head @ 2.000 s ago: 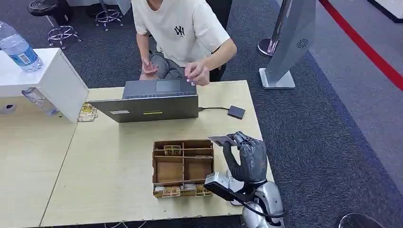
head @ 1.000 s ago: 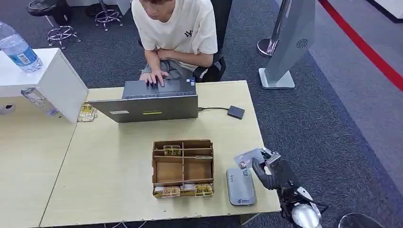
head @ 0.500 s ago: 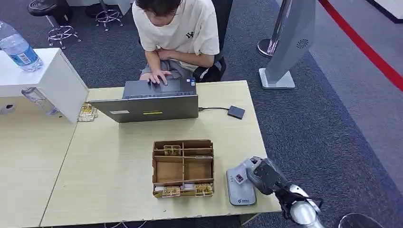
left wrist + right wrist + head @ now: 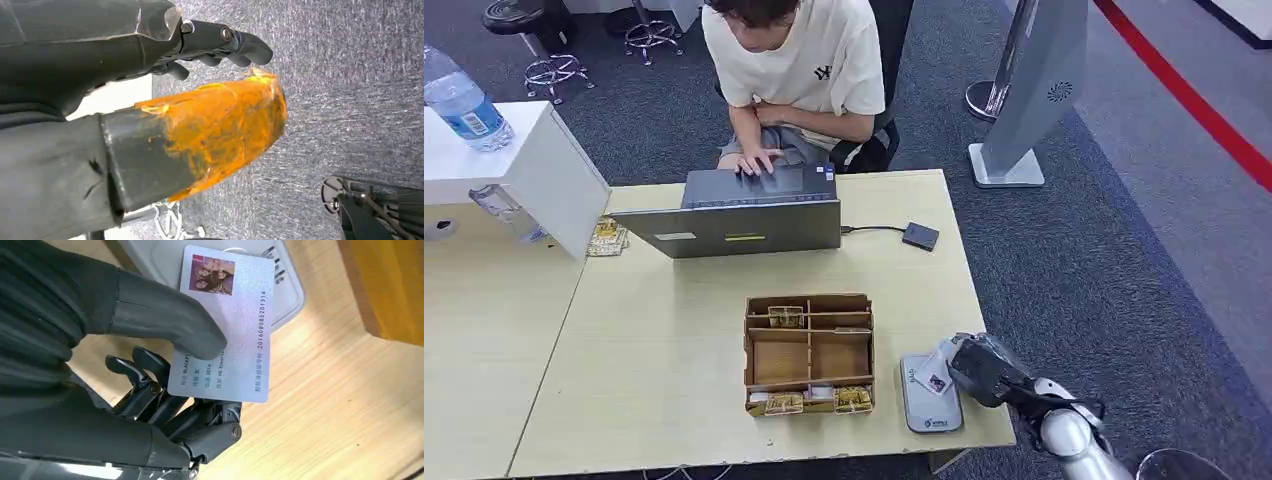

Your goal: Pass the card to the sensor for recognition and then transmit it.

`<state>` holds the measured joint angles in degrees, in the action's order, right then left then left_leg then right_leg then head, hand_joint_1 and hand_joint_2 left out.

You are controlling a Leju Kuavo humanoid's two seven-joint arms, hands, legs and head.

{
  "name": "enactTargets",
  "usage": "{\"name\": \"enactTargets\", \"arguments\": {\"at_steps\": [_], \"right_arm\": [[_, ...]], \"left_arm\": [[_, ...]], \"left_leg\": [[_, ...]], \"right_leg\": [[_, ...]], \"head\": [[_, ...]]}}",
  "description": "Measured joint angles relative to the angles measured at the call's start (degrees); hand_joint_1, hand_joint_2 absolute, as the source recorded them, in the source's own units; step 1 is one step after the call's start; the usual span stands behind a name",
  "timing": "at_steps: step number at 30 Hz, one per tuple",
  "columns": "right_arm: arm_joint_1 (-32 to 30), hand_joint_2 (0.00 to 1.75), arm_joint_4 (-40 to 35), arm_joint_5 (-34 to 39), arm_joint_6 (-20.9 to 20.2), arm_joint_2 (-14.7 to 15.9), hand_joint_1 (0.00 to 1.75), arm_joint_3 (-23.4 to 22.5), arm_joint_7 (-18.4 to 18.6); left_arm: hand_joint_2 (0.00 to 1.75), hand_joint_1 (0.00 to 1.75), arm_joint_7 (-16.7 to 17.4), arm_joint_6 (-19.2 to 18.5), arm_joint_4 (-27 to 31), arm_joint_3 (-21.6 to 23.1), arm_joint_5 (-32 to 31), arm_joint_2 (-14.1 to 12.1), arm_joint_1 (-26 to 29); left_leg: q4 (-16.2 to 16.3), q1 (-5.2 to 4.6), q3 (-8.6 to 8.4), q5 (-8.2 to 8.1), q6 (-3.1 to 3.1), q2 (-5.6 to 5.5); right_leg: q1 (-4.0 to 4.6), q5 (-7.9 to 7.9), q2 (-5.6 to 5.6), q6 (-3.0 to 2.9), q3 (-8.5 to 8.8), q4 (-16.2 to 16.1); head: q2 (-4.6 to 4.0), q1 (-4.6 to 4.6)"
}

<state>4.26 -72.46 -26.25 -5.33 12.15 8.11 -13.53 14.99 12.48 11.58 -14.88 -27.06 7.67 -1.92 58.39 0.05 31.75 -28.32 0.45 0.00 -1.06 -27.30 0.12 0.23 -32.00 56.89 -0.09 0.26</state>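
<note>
Right hand (image 4: 980, 368) at the near right corner of the pale wooden table (image 4: 664, 380), silver forearm reaching in from below and to the right, wrist bent toward the table. Thumb pressed on the face of the white plastic ID card with a small colour photo and printed text (image 4: 227, 325); darker fingers (image 4: 150, 385) curled beneath it, so card pinched between thumb and fingers. Card held roughly flat, photo end projecting over the flat grey rounded-rectangle sensor pad (image 4: 929, 397); cannot tell whether card touches the pad or hovers just above it. In head view same card (image 4: 932, 378) at the pad's far part, partly covered by the hand. Sensor pad lying just right of the brown compartmented wooden organiser box (image 4: 809, 352), near the table's front edge.

Left hand (image 4: 150, 75) hanging over grey carpet, thick thumb wrapped in orange tape, dark fingers (image 4: 235, 42) extended and slightly bent, apart from the thumb, nothing held.

Open grey laptop (image 4: 742, 215) at the table's far side, thin cable running to a small dark square device (image 4: 921, 236). Seated person in a cream T-shirt (image 4: 799, 70) behind it, one hand on the keyboard. Clear plastic water bottle (image 4: 462, 100) on the white box at far left.
</note>
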Motion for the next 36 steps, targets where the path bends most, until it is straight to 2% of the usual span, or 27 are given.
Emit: {"name": "enactTargets", "arguments": {"at_steps": [10,29,32,36], "right_arm": [[2.8,1.75,3.7,-2.7,-0.1,0.9,1.75,2.3,0.0],[5.4,1.75,6.2,-2.8,-1.0,1.0,1.75,4.7,-0.9],[5.4,1.75,6.2,-1.9,0.5,0.8,1.75,4.7,-1.4],[5.1,1.75,4.8,-0.6,4.7,-0.9,1.75,3.8,-2.3]], "left_arm": [[0.00,0.00,0.0,-0.1,0.0,-1.0,0.1,0.0,0.1],[0.00,0.00,-0.2,-0.1,0.0,-2.4,0.1,0.1,0.2],[0.00,0.00,-0.3,-0.1,0.0,-2.8,0.1,0.1,0.3],[0.00,0.00,-0.5,-0.1,0.0,-3.3,-0.1,0.4,0.3]], "left_leg": [[0.0,0.00,-0.03,0.00,0.00,0.01],[0.0,0.01,-0.12,0.03,0.02,0.02],[0.0,0.00,-0.12,0.03,0.02,0.02],[0.0,0.00,-0.12,0.03,0.01,0.02]], "right_leg": [[0.00,0.01,0.02,0.00,0.02,0.0],[0.01,0.07,0.02,0.00,0.10,0.0],[0.00,0.07,0.02,0.00,0.12,0.0],[0.01,0.07,0.02,0.00,0.11,0.0]], "head": [[0.00,0.00],[0.00,0.00],[0.00,0.00],[0.00,-0.02]]}}
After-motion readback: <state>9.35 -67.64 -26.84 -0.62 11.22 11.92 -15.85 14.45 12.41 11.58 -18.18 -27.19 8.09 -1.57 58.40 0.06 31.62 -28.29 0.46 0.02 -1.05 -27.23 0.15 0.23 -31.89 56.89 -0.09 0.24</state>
